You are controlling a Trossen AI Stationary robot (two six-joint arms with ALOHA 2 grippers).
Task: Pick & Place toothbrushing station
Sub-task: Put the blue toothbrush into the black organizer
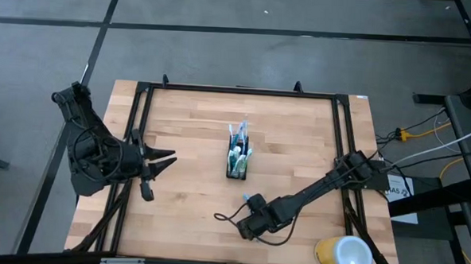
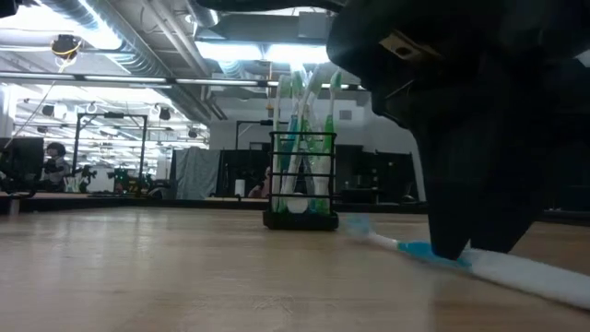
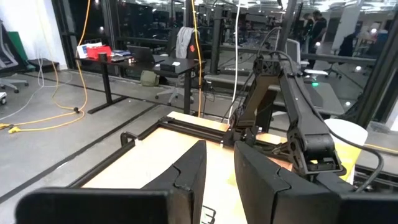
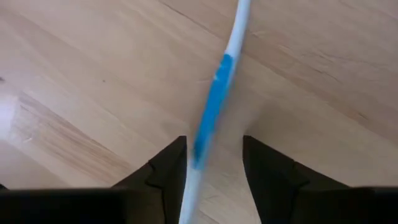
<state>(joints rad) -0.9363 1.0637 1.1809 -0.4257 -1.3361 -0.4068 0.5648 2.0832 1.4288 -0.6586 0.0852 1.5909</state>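
Low over the wooden table (image 1: 188, 130) we find the right gripper (image 4: 214, 163), jaws spread, straddling a slim blue-white toothbrush (image 4: 219, 81) lying flat; contact is unclear. We see the left gripper (image 1: 167, 160) parted and empty. Mid-table stands the black mesh holder (image 1: 237, 162). We read no writing.

right tool (image 4: 214, 165) open and low; left tool (image 1: 164, 161) parted.
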